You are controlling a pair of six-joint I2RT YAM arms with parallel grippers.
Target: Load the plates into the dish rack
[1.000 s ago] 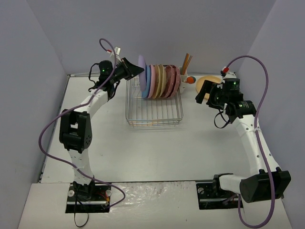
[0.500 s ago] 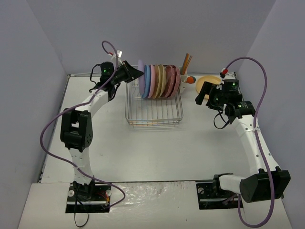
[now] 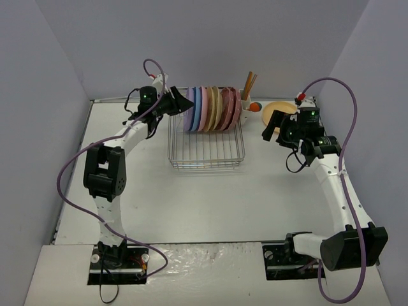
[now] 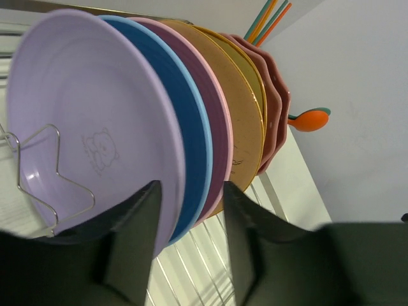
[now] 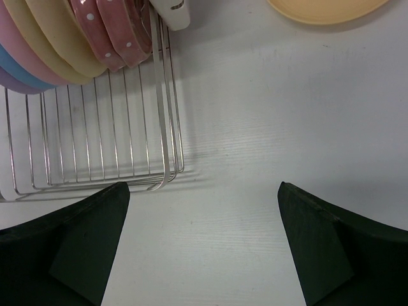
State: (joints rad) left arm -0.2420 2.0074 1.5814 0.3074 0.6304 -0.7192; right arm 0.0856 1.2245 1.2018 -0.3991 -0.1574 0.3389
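The silver wire dish rack [image 3: 205, 152] holds a row of upright plates. The lavender plate [image 3: 189, 112] stands at the left end, next to the blue one [image 4: 185, 127], then pink [image 4: 220, 134], beige [image 4: 245, 108] and dotted dark-pink ones [image 5: 121, 29]. My left gripper [image 3: 181, 104] is opening at the lavender plate's [image 4: 83, 115] rim, its jaws [image 4: 191, 194] standing either side of the plate edges. An orange-yellow plate [image 3: 280, 109] lies flat on the table right of the rack. My right gripper [image 3: 273, 125] is open and empty, hovering above the table [image 5: 203, 191] just short of that plate [image 5: 325, 7].
A white utensil cup [image 5: 171, 11] with sticks hangs on the rack's right end, and an orange spoon [image 4: 309, 120] pokes out beside it. The near half of the rack [image 5: 95, 127] holds no plates. Walls stand close behind and at both sides.
My left gripper has carried the lavender plate down into the rack beside the blue plate and is letting go of it. The right arm has barely moved.
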